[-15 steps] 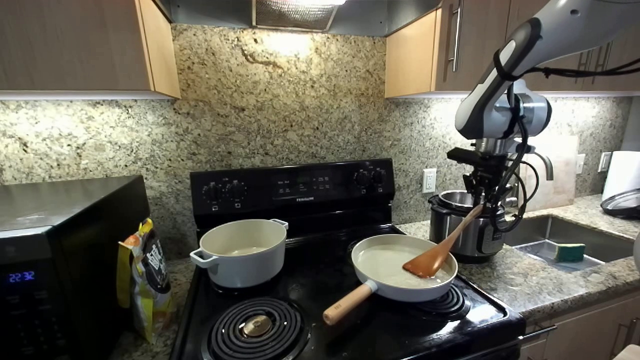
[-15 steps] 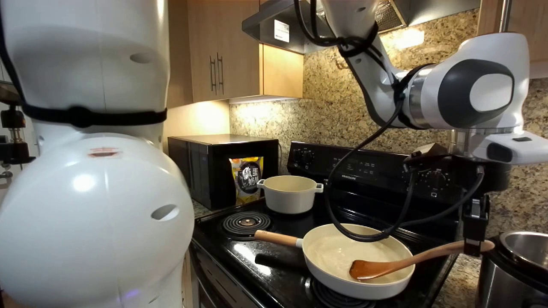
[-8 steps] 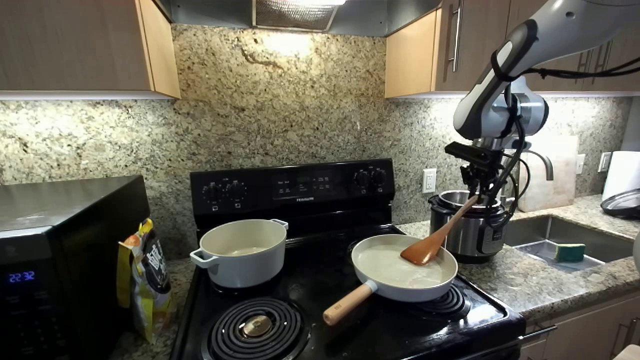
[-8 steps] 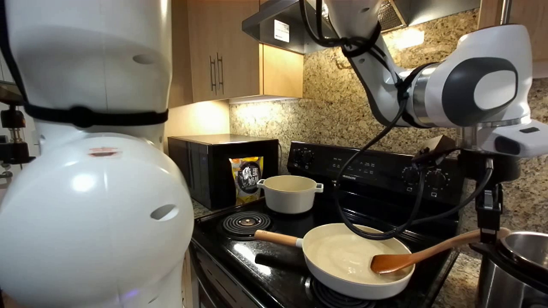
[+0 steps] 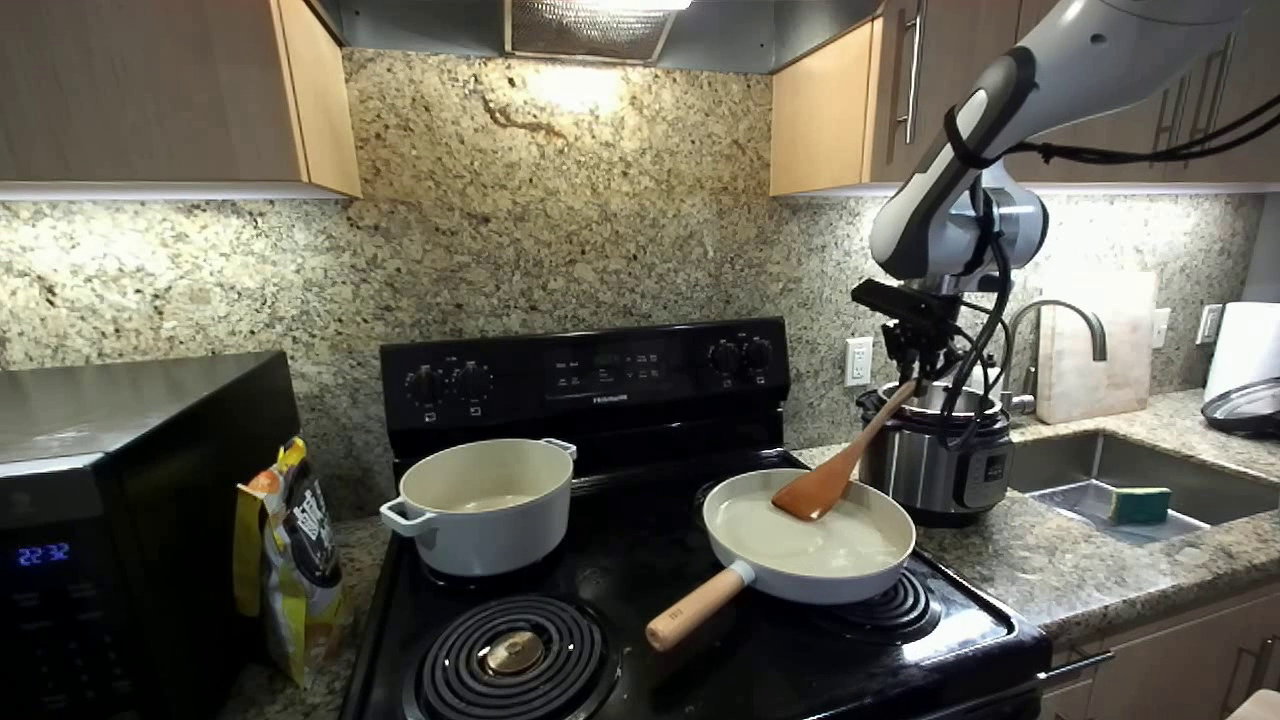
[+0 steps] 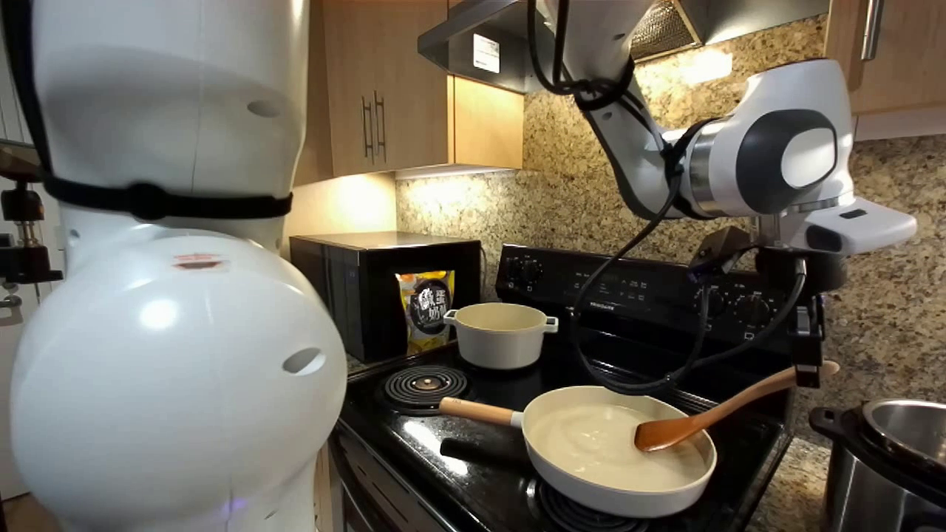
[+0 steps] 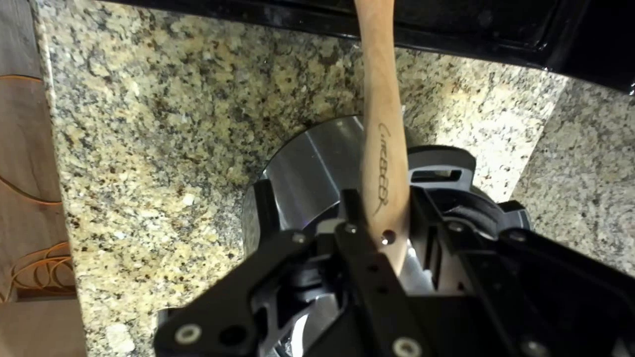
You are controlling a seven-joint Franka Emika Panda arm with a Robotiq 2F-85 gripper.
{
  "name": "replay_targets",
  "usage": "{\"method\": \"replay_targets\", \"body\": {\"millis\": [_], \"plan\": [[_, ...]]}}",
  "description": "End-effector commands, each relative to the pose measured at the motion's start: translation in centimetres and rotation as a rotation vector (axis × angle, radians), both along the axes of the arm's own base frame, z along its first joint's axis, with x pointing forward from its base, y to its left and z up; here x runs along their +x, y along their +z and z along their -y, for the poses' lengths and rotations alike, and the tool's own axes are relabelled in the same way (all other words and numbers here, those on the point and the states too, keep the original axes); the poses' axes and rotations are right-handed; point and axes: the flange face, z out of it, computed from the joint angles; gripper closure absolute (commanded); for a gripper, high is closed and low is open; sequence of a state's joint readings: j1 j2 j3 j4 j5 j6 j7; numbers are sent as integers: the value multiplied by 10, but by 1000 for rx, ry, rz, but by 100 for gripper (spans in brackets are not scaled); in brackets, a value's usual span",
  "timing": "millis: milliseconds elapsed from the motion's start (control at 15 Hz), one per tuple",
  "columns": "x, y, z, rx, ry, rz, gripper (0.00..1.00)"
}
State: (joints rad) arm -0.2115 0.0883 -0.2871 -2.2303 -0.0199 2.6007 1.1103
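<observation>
Newly shifted, a smooth, flared wooden spatula (image 7: 384, 134) is pointing toward wrist-view twelve o'clock from the pinching black gripper (image 7: 387, 208).

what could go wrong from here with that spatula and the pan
The tool grips the spatula near its handle's end, so it might twist if pressed. Stirring could splash the pale liquid over the low rim of the pan. Nothing holds the pan handle, so a push may slide the pan.
</observation>
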Motion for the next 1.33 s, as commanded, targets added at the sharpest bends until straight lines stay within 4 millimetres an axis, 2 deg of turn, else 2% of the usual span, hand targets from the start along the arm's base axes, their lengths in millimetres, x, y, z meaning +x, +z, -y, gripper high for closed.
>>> {"method": "replay_targets", "body": {"millis": [0,200,467,1000,1267], "plan": [[18,-4,-28,-28,36,2,88],[24,-11,-50,-22,96,-11,88],[15,-20,-65,-2,135,-30,88],[-27,-36,-68,45,209,-52,88],[-45,-32,-53,64,208,-55,88]]}}
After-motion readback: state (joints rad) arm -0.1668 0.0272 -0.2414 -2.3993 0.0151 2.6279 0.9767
